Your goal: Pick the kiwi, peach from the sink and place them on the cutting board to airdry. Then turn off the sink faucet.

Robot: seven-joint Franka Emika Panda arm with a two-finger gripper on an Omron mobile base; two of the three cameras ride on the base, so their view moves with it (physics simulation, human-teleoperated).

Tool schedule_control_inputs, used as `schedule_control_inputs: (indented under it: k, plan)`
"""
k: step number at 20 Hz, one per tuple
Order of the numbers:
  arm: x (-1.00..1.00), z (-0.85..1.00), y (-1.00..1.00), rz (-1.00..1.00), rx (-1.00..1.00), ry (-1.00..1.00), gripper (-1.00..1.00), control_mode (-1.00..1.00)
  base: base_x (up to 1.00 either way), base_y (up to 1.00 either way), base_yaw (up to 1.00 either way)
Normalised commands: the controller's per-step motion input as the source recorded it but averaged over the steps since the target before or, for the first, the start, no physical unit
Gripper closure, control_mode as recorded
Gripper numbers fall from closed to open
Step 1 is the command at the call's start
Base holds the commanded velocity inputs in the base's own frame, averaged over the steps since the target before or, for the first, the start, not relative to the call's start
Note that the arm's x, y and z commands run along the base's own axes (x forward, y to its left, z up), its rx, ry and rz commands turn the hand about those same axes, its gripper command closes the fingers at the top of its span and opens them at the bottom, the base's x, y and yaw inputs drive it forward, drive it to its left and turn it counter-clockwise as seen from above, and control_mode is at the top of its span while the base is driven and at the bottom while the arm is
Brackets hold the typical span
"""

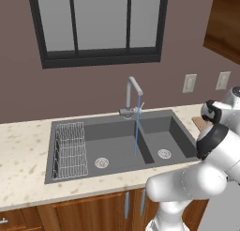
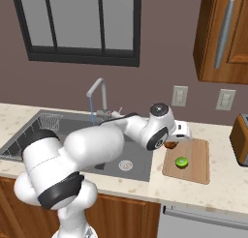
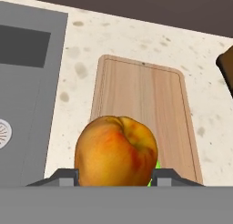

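The counter [image 2: 213,193] runs across the lower frame, the sink [image 2: 138,171] at left with the sink faucet [image 2: 97,94] running. The cutting board [image 2: 196,159] lies right of centre, the kiwi [image 2: 181,162] on it. Above its left edge, the fingers [image 3: 113,176] grip the peach [image 3: 116,152].

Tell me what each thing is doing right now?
Peach: held in the gripper, above the cutting board.
Kiwi: lying on the cutting board.
Faucet: on, water running into the sink.
Gripper: shut on the peach.
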Motion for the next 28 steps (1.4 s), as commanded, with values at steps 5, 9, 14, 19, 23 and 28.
schedule_control_inputs:
  k: [5, 9, 14, 19, 23, 28]
  plan:
    - [0.11, -0.17, -0.04, 0.00, 0.01, 0.00, 1.00, -1.00, 0.00, 0.00, 0.00]
    - [0.11, -0.14, -0.05, 0.00, 0.00, 0.00, 1.00, -1.00, 0.00, 0.00, 0.00]
    - [0.11, -0.16, -0.09, 0.00, 0.00, 0.00, 1.00, -1.00, 0.00, 0.00, 0.00]
    - [0.12, -0.18, -0.09, 0.00, 0.00, 0.00, 1.00, -1.00, 0.00, 0.00, 0.00]
    - [0.12, -0.15, -0.07, 0.00, 0.00, 0.00, 1.00, -1.00, 0.00, 0.00, 0.00]
    - [0.12, -0.11, -0.07, 0.00, 0.00, 0.00, 1.00, -1.00, 0.00, 0.00, 0.00]
